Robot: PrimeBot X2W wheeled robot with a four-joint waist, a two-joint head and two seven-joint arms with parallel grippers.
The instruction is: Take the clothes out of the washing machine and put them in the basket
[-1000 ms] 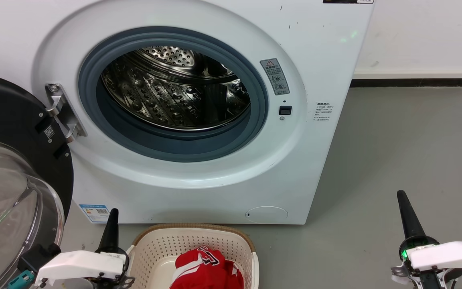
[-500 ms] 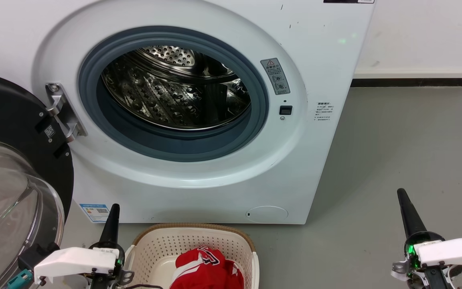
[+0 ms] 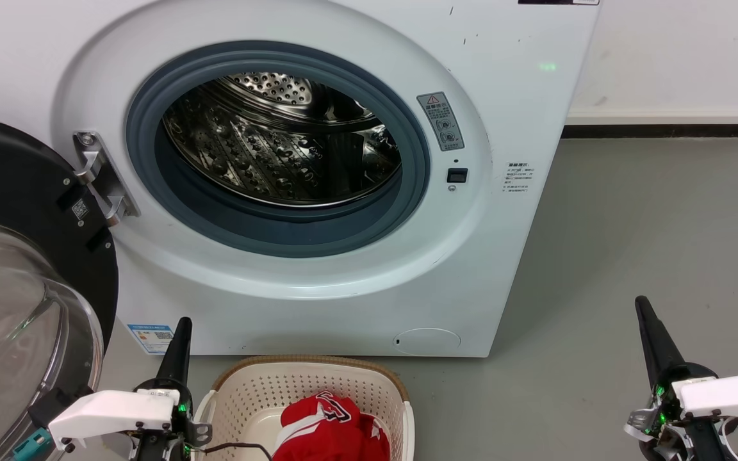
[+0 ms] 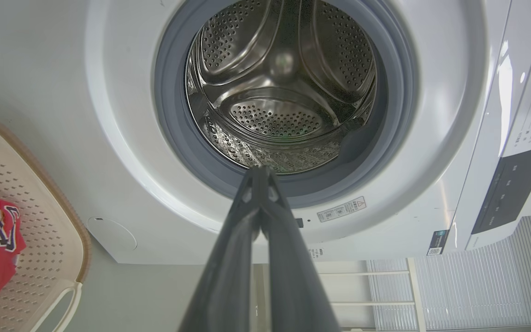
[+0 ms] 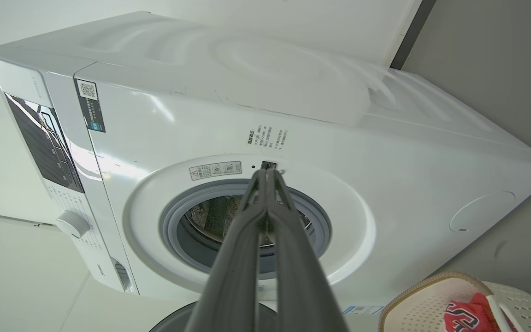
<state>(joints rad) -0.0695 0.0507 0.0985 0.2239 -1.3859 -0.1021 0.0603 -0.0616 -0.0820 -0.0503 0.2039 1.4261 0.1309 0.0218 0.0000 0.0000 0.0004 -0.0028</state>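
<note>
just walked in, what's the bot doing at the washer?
Unloading laundry, and it looks about done. The washing machine has its door swung open on the robot's left, and no fabric shows in the drum. The red clothes lie in the basket on the floor in front of the machine. The left gripper and right gripper are both shut, holding nothing, one each side of the basket.

A white wall sits at 2 o'clock, a dark strip under it, grey floor at 4 o'clock.
</note>
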